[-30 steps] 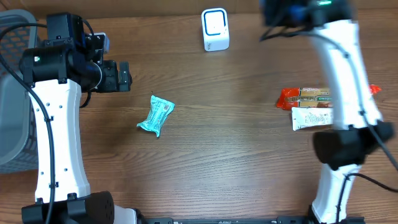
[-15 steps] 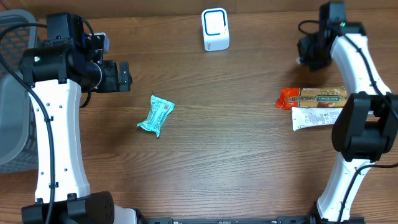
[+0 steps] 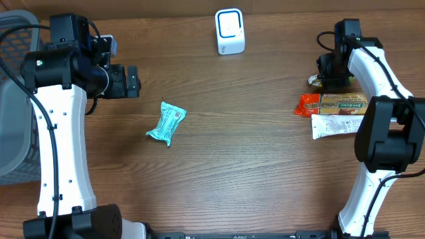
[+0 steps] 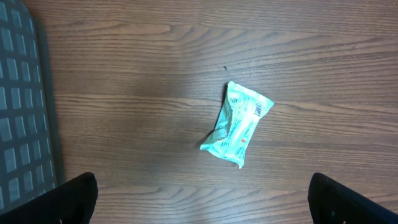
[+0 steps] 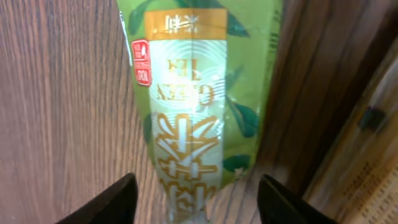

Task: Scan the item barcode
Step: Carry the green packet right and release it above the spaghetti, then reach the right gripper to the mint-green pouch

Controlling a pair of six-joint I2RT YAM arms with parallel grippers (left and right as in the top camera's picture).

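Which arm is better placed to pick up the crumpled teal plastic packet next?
Left. The open left gripper hovers just beside the teal packet; the right gripper is across the table, straddling a green tea packet.

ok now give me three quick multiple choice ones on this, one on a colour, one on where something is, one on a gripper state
1. The ring on the face of the scanner is: A red, B blue, C green.
2. The teal packet lies: A on top of the scanner, B on the bare table, C between the fingers of the left gripper.
3. The left gripper is: A open and empty, B shut on the teal packet, C shut on nothing.

Answers: 1 B, the ring shows blue against the white casing. 2 B, the packet rests on the wood, apart from both arms. 3 A, the left wrist view shows its fingers wide apart with the packet lying on the table beyond them.
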